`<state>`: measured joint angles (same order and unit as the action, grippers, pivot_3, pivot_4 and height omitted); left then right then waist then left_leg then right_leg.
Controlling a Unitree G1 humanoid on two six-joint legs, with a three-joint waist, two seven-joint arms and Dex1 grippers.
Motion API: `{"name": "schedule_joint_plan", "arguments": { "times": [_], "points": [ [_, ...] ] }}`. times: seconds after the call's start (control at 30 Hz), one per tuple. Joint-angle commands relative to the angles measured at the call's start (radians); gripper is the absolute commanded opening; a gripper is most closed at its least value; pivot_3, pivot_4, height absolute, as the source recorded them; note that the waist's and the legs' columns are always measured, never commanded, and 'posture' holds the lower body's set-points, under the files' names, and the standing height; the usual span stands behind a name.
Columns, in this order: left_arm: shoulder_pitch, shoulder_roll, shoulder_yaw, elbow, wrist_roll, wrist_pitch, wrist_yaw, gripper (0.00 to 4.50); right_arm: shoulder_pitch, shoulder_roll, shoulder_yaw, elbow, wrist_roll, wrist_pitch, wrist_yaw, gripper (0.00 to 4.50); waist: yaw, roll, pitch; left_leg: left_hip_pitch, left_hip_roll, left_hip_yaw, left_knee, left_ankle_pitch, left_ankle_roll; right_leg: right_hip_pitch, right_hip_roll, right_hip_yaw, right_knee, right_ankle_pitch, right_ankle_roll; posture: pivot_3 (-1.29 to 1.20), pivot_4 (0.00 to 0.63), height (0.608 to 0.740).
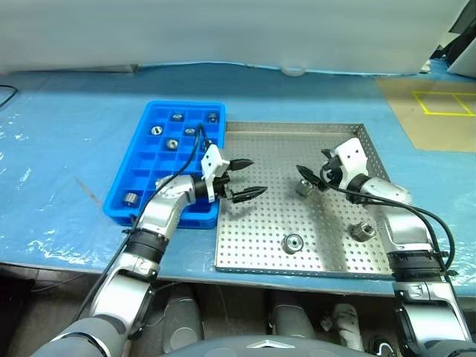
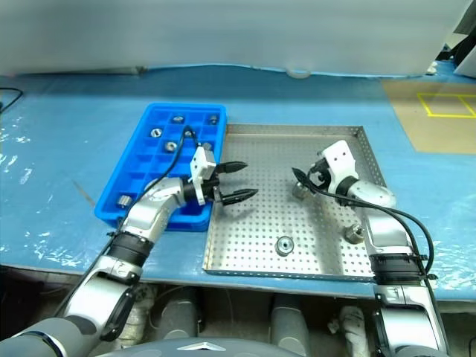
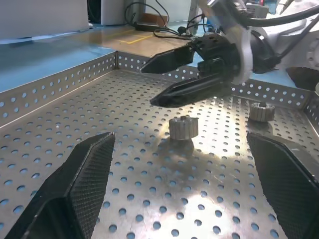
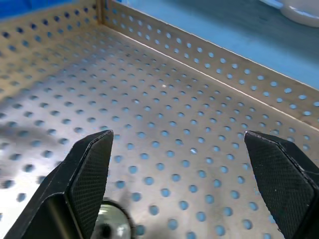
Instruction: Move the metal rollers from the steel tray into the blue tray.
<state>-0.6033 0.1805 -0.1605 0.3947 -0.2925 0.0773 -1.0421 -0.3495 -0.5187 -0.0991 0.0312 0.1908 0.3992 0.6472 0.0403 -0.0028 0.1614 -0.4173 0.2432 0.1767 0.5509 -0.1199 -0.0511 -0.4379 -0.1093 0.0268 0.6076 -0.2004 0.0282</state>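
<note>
With three rollers left on the steel tray (image 1: 245,253) and several already sitting in the blue tray (image 1: 141,160), this looks like the gap between picks. The left gripper (image 1: 248,178) hangs level over the steel tray's left side, jaws spread wide, nothing in them. The right gripper (image 1: 311,175) is just above the middle roller (image 1: 304,187), jaws wide too, empty. Another roller (image 1: 292,242) lies near the front edge, a third (image 1: 363,230) beside the right forearm. Next, I'd say, one hand drops squarely over a roller and closes
</note>
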Motion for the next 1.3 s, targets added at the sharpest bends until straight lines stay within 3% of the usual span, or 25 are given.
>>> {"name": "schedule_joint_plan", "arguments": {
  "times": [0.03,0.5,0.83,1.3],
  "points": [
    [-0.058,-0.016,-0.016,0.046,0.023,-0.029,-0.02,4.48,0.036,-0.03,-0.03,-0.124,0.089,0.065,0.06,4.41,-0.001,0.0,0.0,0.0,0.0,0.0,0.0,0.0,0.0,0.0,0.0,0.0,0.0,0.0,0.0,-0.27,0.15,0.74],
    [-0.279,-0.157,-0.028,0.369,0.116,-0.135,-0.023,4.48,0.092,-0.028,-0.08,-0.191,0.104,0.072,-0.045,4.41,-0.012,0.0,0.0,0.0,-0.001,0.001,0.0,-0.001,0.002,0.0,0.0,0.001,-0.002,0.0,0.001,-0.35,0.15,0.74],
    [-0.382,-0.217,-0.035,0.569,0.192,-0.213,-0.007,4.48,0.091,0.008,-0.281,-0.233,0.145,0.031,-0.212,4.41,-0.028,0.0,0.0,-0.001,-0.002,0.001,0.002,-0.002,0.003,0.0,-0.001,0.002,-0.003,0.0,0.001,-0.44,0.15,0.74],
    [-0.462,-0.291,-0.062,0.796,0.349,-0.24,0.158,4.48,0.169,0.015,-0.279,-0.316,0.141,0.035,-0.258,4.41,-0.06,0.0,0.0,-0.002,-0.002,0.002,0.002,-0.003,0.005,0.0,-0.001,0.002,-0.006,0.0,0.002,-0.51,0.15,0.74]
  ]
}}
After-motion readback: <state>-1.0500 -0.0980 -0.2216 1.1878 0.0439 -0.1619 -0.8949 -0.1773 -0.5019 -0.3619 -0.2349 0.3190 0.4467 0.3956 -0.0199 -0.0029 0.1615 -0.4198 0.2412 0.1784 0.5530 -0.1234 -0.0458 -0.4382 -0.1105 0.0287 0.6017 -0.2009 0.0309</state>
